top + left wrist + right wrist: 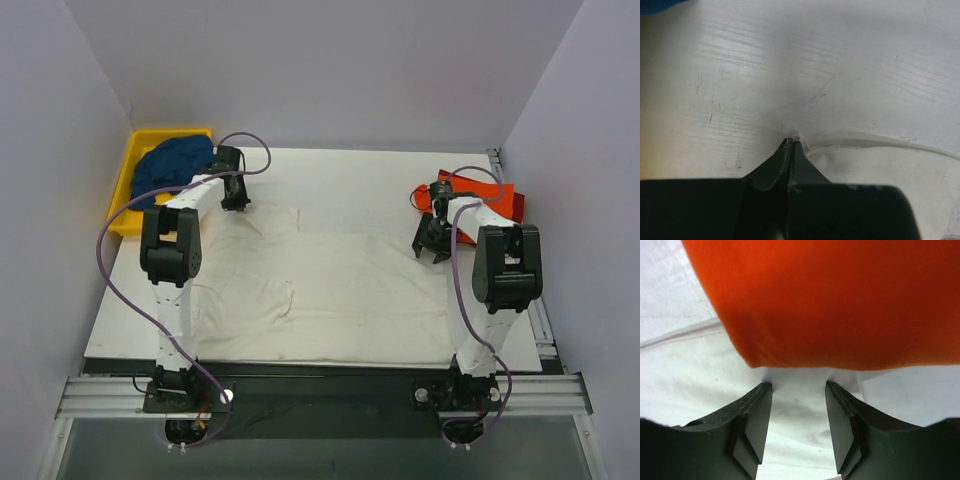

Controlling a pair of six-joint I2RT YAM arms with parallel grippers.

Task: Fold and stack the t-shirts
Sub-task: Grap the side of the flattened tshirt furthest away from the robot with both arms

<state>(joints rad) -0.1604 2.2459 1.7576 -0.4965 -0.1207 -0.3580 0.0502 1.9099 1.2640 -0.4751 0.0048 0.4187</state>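
- Off-white t-shirt (340,290) lies spread flat across the middle of the table (350,175). Orange-red t-shirt (495,200) sits folded at the far right corner. Dark blue t-shirt (175,160) is heaped in the yellow bin (128,190), far left.
- My left gripper (791,142) is at the shirt's far left corner, jaws closed, a sliver of hem pinched at the very tips.
- My right gripper (433,250) hovers over the shirt's right edge, jaws apart, nothing between them.
- Step in hand, as I judge it: take both far corners and bring them toward me for the first fold.
- To do it well: the left bite looks thin, so lift slowly. The right should close on white cloth only, clear of the orange. Then raise both together to keep the hem level.
- The top view gives the layout but not my left grip. Only the left wrist view shows the pinch and the ridge of cloth running off to its right.
- The right wrist view shows the orange edge just beyond my fingertips. From above it looks further off.
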